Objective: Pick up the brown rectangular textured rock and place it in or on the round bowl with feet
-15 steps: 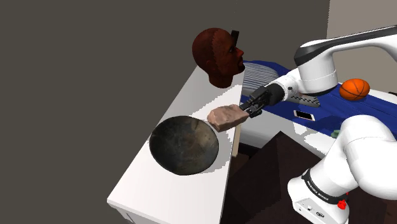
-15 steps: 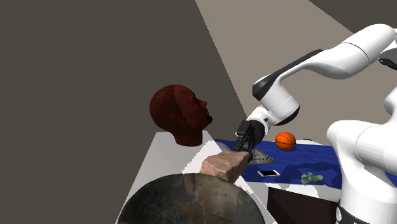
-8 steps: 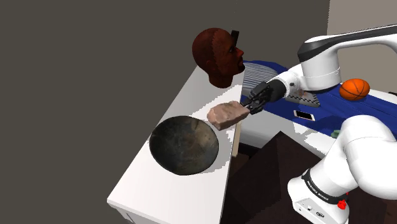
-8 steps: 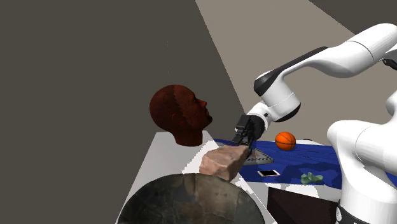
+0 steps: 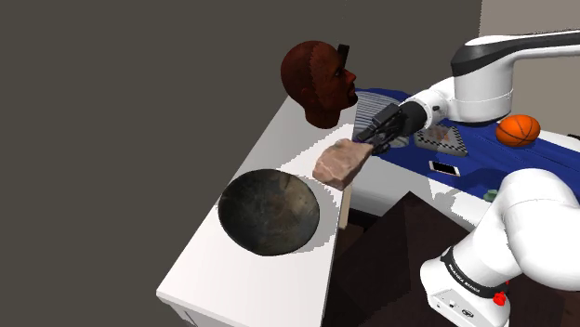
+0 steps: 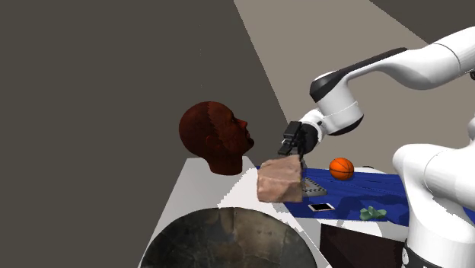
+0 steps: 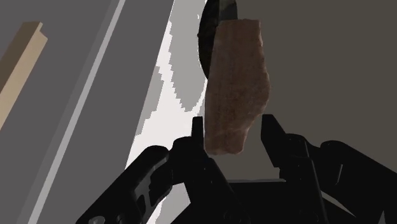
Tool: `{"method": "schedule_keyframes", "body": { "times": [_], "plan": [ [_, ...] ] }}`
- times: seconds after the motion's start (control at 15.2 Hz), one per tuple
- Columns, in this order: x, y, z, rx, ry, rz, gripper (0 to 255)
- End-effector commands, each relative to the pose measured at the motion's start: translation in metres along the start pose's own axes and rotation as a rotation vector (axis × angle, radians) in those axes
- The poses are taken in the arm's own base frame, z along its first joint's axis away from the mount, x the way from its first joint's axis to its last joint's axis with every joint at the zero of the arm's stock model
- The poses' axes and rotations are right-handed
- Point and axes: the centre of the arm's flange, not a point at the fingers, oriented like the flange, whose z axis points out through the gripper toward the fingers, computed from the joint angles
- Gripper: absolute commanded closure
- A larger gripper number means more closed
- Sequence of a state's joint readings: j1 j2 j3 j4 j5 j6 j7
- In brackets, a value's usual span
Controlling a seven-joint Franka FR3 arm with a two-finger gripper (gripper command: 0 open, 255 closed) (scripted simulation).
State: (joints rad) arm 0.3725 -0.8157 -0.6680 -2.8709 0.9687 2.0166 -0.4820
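Item: pinkish-brown rectangular rough-textured rock (image 5: 339, 163) (image 6: 280, 183) (image 7: 235, 83), held in the air at the centre of the shoulder view. One end was clamped between the fingers of the black two-finger gripper (image 5: 372, 137) (image 6: 291, 152) (image 7: 235, 124).

It hung up and to the right of the round dark mottled bowl (image 5: 270, 212) (image 6: 228, 240) in that frame, not touching it. The bowl stood on a white table (image 5: 242, 279), lower centre.

Also present:
- dark reddish-brown mannequin head (image 5: 319, 82), upper centre
- orange basketball (image 5: 518, 130), right side, on a blue surface (image 5: 479, 153)
- white phone (image 5: 444, 168), on the same surface

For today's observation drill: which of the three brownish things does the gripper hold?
The blocky pinkish rock, clasped by the gripper; the dark head and round bowl sit untouched.
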Motion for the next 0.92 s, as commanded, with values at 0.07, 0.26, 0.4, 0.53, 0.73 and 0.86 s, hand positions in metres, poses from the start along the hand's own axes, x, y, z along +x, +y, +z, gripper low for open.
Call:
{"method": "schedule_keyframes", "body": {
  "times": [0.07, 0.26, 0.4, 0.53, 0.73, 0.86],
  "plan": [
    [0.002, -0.017, -0.005, 0.0, 0.0, 0.0, 255],
    [0.002, -0.032, -0.009, 0.0, 0.0, 0.0, 255],
    [0.002, -0.042, -0.012, 0.0, 0.0, 0.0, 255],
    [0.002, -0.052, -0.015, 0.0, 0.0, 0.0, 255],
    [0.0, -0.065, -0.005, 0.0, 0.0, 0.0, 255],
    [-0.005, -0.072, 0.02, 0.0, 0.0, 0.0, 255]
  ]
}}
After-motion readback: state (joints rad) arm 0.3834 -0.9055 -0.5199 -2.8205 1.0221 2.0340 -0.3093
